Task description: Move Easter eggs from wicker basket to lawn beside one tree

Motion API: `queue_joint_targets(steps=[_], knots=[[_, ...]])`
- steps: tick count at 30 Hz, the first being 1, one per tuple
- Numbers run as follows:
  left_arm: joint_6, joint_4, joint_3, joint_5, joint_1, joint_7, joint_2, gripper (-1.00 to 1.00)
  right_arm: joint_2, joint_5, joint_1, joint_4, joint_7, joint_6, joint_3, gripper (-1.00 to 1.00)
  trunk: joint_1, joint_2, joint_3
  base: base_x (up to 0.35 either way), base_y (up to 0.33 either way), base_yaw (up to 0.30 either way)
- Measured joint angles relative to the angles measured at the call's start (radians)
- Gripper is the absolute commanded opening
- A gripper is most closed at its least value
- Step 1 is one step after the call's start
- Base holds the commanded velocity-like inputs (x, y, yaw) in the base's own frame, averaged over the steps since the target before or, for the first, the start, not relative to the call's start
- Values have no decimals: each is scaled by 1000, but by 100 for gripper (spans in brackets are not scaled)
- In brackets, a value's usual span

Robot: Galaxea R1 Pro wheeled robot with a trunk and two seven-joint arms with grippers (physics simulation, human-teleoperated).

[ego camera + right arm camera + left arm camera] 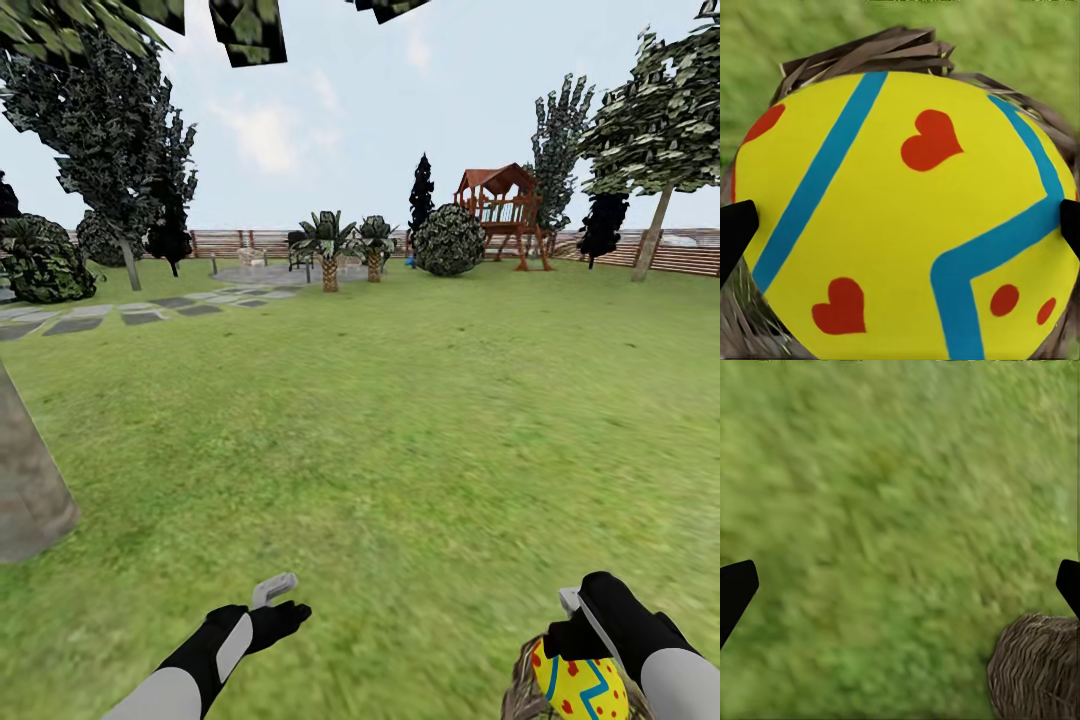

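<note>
right claw (pixel 572 625) sits over the wicker basket (pixel 522 690) on the lawn (pixel 400 420), fingers spread either side of an easter egg (pixel 907 225) resting in the basket; contact cannot be confirmed. left claw (pixel 283 600) hangs spread over grass, holding nothing. tree trunk (pixel 25 480) at left.

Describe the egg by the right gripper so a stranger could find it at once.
Start on the wide lawn and drop to the head view's bottom right corner, where the right gripper hangs over a brown wicker basket. The egg sits in that basket: bright yellow with blue zigzag bands and red marks, the only vivid colours there.
</note>
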Motion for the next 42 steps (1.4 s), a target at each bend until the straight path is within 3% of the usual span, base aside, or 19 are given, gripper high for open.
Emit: queue_joint_targets(steps=[27,39,42], knots=[[0,2,2,0,0,-16,0,100,0,0,0,0,-1,0,0,-100,-104,189,85,-30,0,0],[-1,1,2,0,0,-48,-1,100,0,0,0,0,-2,0,0,-100,-149,273,122,-221,0,0],[-2,2,2,-1,0,-50,-1,100,0,0,0,0,-1,0,0,-100,-150,273,122,-5,0,0]])
